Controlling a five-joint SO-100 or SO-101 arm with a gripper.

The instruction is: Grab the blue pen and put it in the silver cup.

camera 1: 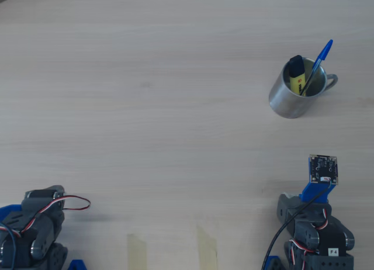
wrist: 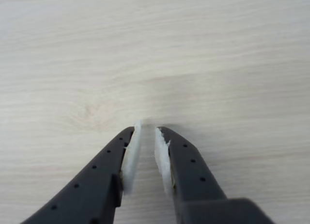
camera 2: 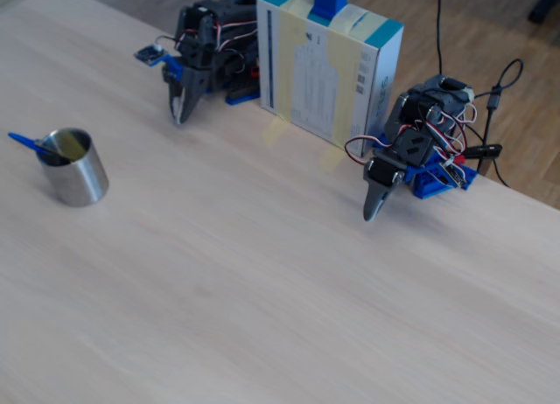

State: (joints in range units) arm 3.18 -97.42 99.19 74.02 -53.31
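A blue pen (camera 1: 318, 64) leans inside a silver cup (camera 1: 295, 96) beside a yellow highlighter (camera 1: 297, 73), so the task looks finished. In the wrist view, the gripper (wrist: 147, 128) hovers over bare table (wrist: 218, 64), fingers slightly apart and empty, well away from the cup.

Hobby workbench — arms (camera 2: 411, 155), loose wires (camera 2: 490, 98)
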